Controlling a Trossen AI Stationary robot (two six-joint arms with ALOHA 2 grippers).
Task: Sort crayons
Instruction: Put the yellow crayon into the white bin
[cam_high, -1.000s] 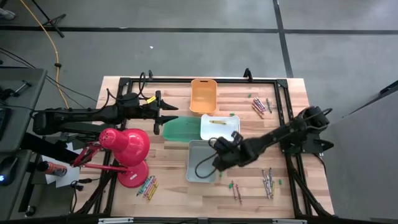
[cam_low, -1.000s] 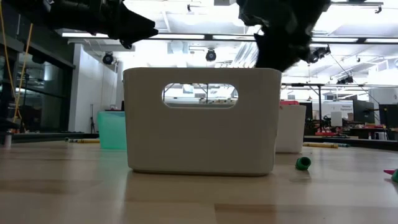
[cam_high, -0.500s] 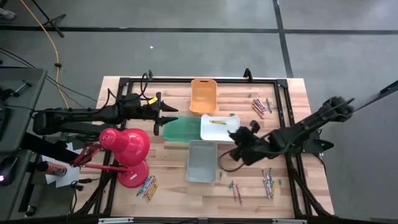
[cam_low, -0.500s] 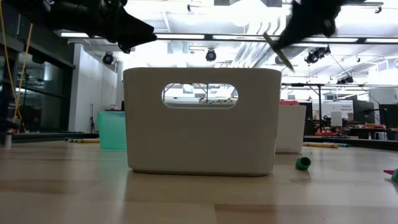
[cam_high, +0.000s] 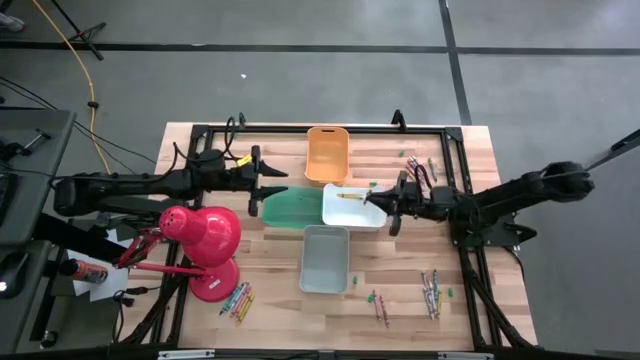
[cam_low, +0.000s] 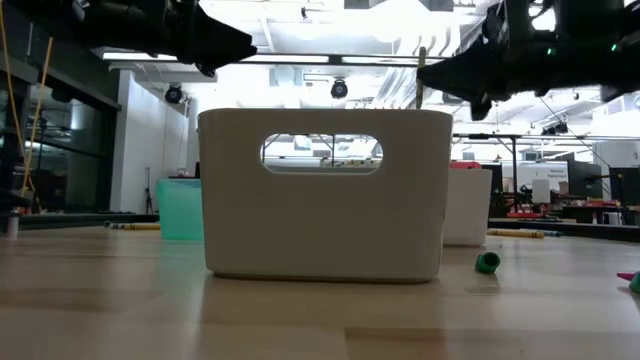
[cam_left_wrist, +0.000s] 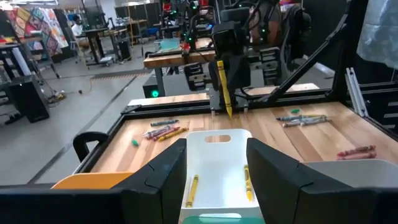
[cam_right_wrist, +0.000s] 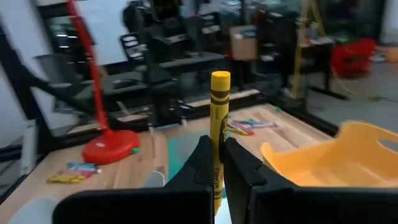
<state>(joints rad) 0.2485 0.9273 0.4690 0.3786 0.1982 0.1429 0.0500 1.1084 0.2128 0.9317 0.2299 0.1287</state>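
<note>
Bins first, from my overhead feed: orange bin (cam_high: 327, 153) at the far side, green bin (cam_high: 291, 207) and white bin (cam_high: 352, 204) side by side mid-table, grey bin (cam_high: 325, 258) nearer me. I can see a yellow crayon (cam_high: 349, 196) lying in the white one. The right gripper (cam_high: 388, 203) hangs over that white bin's right edge, arm stretched across from the right. The left gripper (cam_high: 268, 189) waits by the green bin, next to a red desk lamp (cam_high: 205, 240). Loose crayon piles (cam_high: 431, 293) sit on the wooden table (cam_high: 270, 285).

Low cam: grey bin fills the middle, both arms dark overhead.

Left wrist cam: fingers (cam_left_wrist: 161, 171) spread wide, two yellow crayons in the white bin (cam_left_wrist: 217, 168).

Right wrist cam: fingers (cam_right_wrist: 205, 155) pinching an upright yellow crayon (cam_right_wrist: 218, 118), lab room behind.
</note>
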